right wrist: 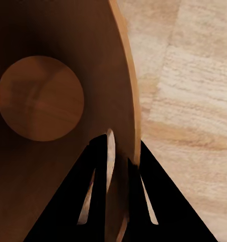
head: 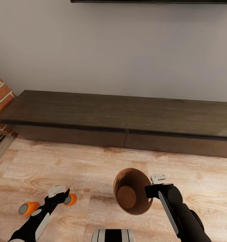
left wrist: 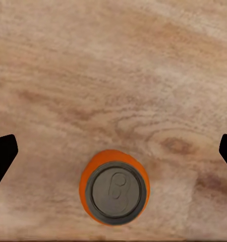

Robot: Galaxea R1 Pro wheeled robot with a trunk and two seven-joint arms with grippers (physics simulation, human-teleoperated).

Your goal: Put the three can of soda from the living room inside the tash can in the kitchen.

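**Left arm lined up over an orange can, right arm already has the bin**

The right gripper point(head: 153, 192) is clenched on the rim of the tash can point(head: 131, 191); in the right wrist view the two fingers point(right wrist: 96, 201) straddle the bin wall, one inside and one outside. The bin hangs tilted, mouth towards the head camera, with nothing visible inside.

The left gripper point(head: 62, 194) hangs over the plank floor point(head: 93, 161), jaws released and spread wide. In the left wrist view each tip sits out at an edge, touching nothing. An orange soda can point(left wrist: 114, 187) stands upright under it, lid facing the wrist camera, long axis roughly along the approach line but off centre between the tips. In the head view it peeks out at about 3 o'clock of the jaws. A second orange can point(head: 28, 208) lies on the floor at roughly 8 o'clock, a little further off.

I'd say the left arm is clearly the one to grab; it needs a small re-centre, then a straight drop.
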